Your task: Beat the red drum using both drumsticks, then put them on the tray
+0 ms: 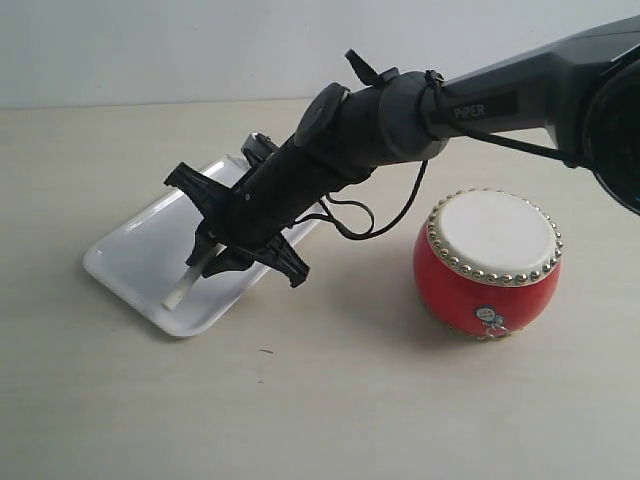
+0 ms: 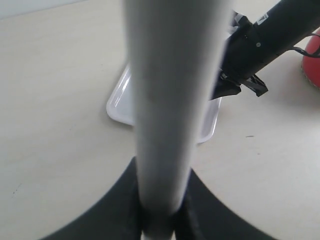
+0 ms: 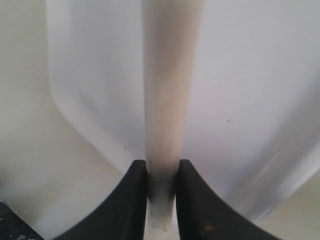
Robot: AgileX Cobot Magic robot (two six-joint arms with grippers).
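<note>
Glossy red drum (image 1: 480, 290) with shiny gold metal studs (image 1: 470, 268) — smooth white plastic tray (image 1: 130, 252) — matt pale wooden drumstick (image 3: 162, 100).

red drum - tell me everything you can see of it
The red drum is a small round barrel with a glossy red body, a cream-white skin on top ringed with shiny metal studs, and a small sticker low on its front. It stands upright on the table, to the right of the tray and apart from it. Only the table touches it.

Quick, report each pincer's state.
Left pincer: shut on one drumstick.
Right pincer: shut on the other drumstick, over the tray.
</note>
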